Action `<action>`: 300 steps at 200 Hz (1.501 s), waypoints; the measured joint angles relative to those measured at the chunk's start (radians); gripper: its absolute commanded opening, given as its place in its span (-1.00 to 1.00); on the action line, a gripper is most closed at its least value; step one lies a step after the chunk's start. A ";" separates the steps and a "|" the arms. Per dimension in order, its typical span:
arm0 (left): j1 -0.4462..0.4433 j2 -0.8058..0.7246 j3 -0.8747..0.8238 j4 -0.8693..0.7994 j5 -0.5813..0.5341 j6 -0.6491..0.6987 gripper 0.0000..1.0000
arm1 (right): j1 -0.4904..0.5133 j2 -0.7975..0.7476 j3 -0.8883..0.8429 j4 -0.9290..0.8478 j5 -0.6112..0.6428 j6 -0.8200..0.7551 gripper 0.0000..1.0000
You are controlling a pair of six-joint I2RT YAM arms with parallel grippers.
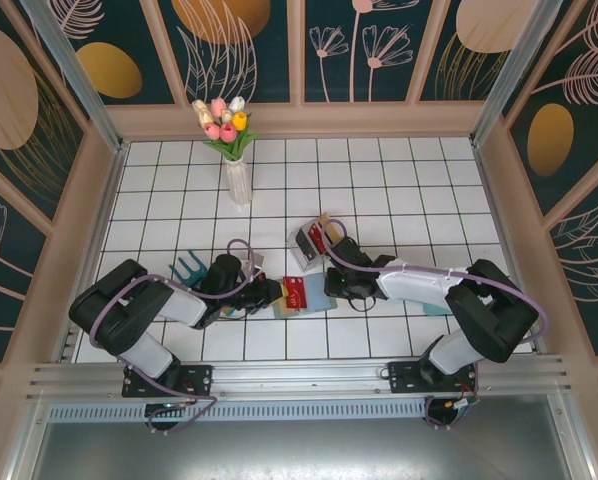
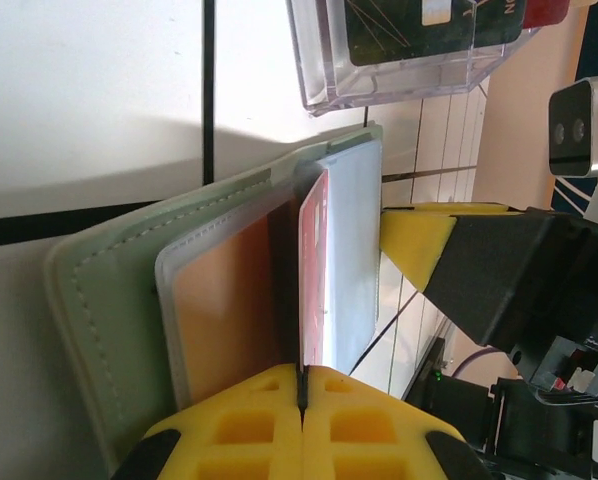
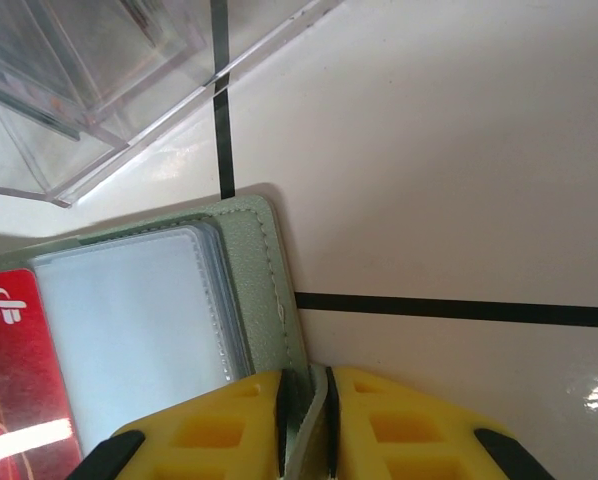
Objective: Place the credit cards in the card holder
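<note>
The sage green card holder (image 1: 317,300) lies open on the white tiles between the two arms. In the left wrist view my left gripper (image 2: 302,372) is shut on the edge of a red credit card (image 2: 314,265). That card is held tilted over the holder's clear pockets (image 2: 354,250), and a tan card (image 2: 229,290) sits in a pocket beside it. My right gripper (image 3: 304,385) is part open around the rim of the card holder (image 3: 264,270), with the green flap between its fingers. The red card (image 3: 14,370) shows at the left of that view.
A clear plastic box (image 1: 309,240) with more cards stands just behind the holder, close to both grippers. A white vase of tulips (image 1: 237,170) stands at the back left. A teal forked object (image 1: 186,268) lies by the left arm.
</note>
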 measured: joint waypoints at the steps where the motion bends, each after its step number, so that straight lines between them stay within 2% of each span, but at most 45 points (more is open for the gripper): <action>1: 0.000 0.001 0.000 0.002 0.000 0.000 -1.00 | 0.000 0.000 0.000 0.000 0.000 0.000 -0.61; 37: -0.011 0.028 -0.001 0.061 0.003 -0.034 -1.00 | -0.001 0.003 0.000 0.014 -0.007 0.001 -0.65; 131: -0.059 0.079 0.058 0.047 -0.010 -0.052 -1.00 | -0.001 0.009 0.000 0.030 -0.018 0.004 -0.65; 213: -0.103 0.122 0.104 0.029 -0.087 -0.088 -1.00 | -0.006 0.000 -0.028 0.081 -0.057 0.050 -0.69; 267: -0.116 0.139 0.108 0.041 -0.107 -0.098 -0.88 | -0.014 -0.016 -0.057 0.120 -0.077 0.076 -0.69; 300: -0.118 0.132 0.118 0.021 -0.109 -0.087 -0.65 | -0.014 -0.020 -0.058 0.110 -0.076 0.080 -0.56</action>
